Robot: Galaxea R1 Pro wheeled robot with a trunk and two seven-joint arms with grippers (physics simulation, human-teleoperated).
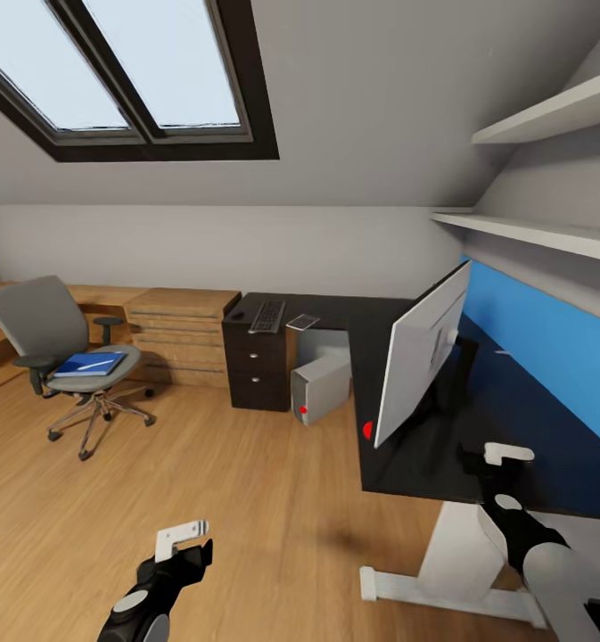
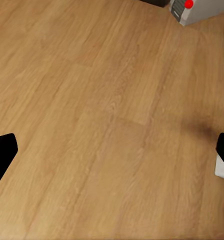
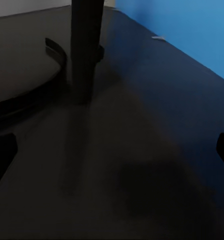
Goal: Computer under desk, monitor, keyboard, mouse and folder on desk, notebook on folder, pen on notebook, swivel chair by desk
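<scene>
1. Monitor [image 1: 422,357], a wide flat screen seen from its pale back, stands on the long black-topped L-shaped desk [image 1: 406,464] in front of the blue back panel [image 1: 531,348]; in the right wrist view its thin black stem [image 3: 86,45] and round base [image 3: 27,85] rest on the dark top, so that part of the task looks settled.
2. Silver-grey tower computer [image 1: 322,385] sits on the floor under the desk, beside the black drawers [image 1: 257,366].
3. Slim grey keyboard [image 1: 267,316] lies on the desk's far wing, well apart from the monitor, with a small dark mouse [image 1: 237,314] just beside it and a thin grey notebook [image 1: 303,321] on its other side.
4. Bright blue folder [image 1: 90,363] lies on the seat of the grey upholstered swivel chair [image 1: 54,343], which stands well apart from the desk.
5. My reading: the keyboard is probably the next job (a guess), which calls for driving toward the desk's far wing.
6. Right gripper [image 1: 496,464] hovers low over the desktop near the monitor's base, fingers parted and holding nothing.
7. Left gripper [image 1: 185,542] hangs over the wooden floor [image 2: 102,125] away from the desk, likewise spread and holding nothing.
</scene>
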